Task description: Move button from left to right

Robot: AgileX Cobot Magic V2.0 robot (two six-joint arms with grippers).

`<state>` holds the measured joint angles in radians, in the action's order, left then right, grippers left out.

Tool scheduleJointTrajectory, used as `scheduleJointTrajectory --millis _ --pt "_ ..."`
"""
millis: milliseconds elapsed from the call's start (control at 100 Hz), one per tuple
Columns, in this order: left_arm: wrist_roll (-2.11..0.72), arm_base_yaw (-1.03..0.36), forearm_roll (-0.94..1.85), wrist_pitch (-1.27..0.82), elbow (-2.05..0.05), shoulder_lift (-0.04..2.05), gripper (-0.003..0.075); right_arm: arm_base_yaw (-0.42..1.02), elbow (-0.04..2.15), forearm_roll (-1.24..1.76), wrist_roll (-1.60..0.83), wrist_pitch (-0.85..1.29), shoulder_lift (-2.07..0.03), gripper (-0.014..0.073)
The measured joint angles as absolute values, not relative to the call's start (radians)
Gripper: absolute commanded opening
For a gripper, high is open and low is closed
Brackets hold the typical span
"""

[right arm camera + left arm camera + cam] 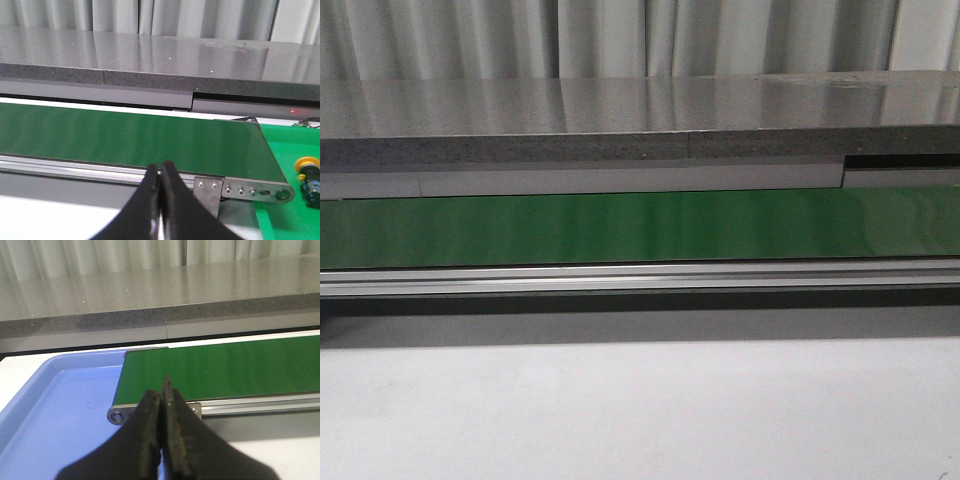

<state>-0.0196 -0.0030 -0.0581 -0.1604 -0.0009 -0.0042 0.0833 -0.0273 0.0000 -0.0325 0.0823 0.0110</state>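
The button [309, 179] shows only in the right wrist view: a small piece with a rounded yellow-orange top on a darker boxy base, partly cut off by the picture's edge. It rests on a bright green mat [285, 215], off to the side of the right hand [160, 171] and past the roller end of the belt [125, 137].

The right hand hangs just in front of the belt's silver rail [75, 167], its black fingers pressed together on nothing. The left hand [161, 392] is likewise pressed together and empty, poised before the belt's other end, with a blue tray [55, 410] just beside it. Beyond the belt runs a grey stone counter [620, 115], then pale curtains [600, 35].
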Motion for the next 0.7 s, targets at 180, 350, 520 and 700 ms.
scheduleJointTrajectory --millis 180,350,520,700 --pt "-0.020 -0.003 -0.058 -0.103 0.000 -0.004 -0.0020 0.083 -0.027 0.000 -0.032 0.082 0.011 -0.0067" --pt "-0.020 -0.003 -0.058 -0.079 0.000 -0.004 -0.0020 0.083 -0.027 0.000 -0.032 0.082 0.011 -0.0067" --pt "-0.020 -0.003 -0.058 -0.066 0.000 -0.004 -0.0020 0.083 -0.027 0.000 -0.032 0.082 0.011 -0.0067" --pt "-0.020 -0.003 -0.058 -0.061 0.000 -0.004 -0.0020 0.083 -0.027 0.000 -0.032 0.082 0.011 -0.0067"
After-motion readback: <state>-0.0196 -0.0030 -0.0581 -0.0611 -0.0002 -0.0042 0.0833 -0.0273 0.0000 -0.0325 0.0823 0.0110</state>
